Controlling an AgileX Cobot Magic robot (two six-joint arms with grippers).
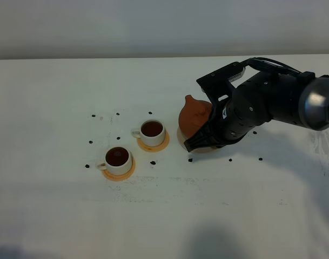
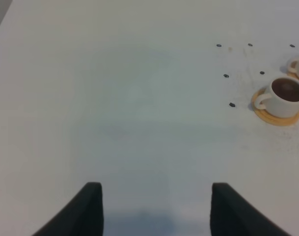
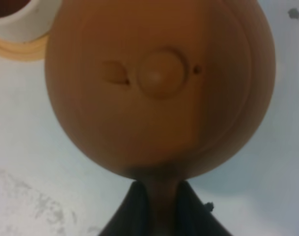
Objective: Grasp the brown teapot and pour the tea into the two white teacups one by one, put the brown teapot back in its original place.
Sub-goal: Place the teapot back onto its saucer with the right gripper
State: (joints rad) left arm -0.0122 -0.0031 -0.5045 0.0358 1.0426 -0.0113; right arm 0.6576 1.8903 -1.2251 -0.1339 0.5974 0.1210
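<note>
Just above saucer (image 1: pixel 181 139): teapot (image 1: pixel 195 116), right tool (image 3: pixel 159 196) clamped on handle | left tool (image 2: pixel 154 209) apart

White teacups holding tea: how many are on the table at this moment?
2. One teacup sits on an orange coaster just left of the brown teapot; the other teacup sits on its own coaster nearer the front left. Both hold dark tea. None seems hidden.

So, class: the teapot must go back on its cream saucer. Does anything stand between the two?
Nothing visible does. The right claw is shut on the teapot, which sits over the saucer already. Both cups stand apart, off to one side.
</note>
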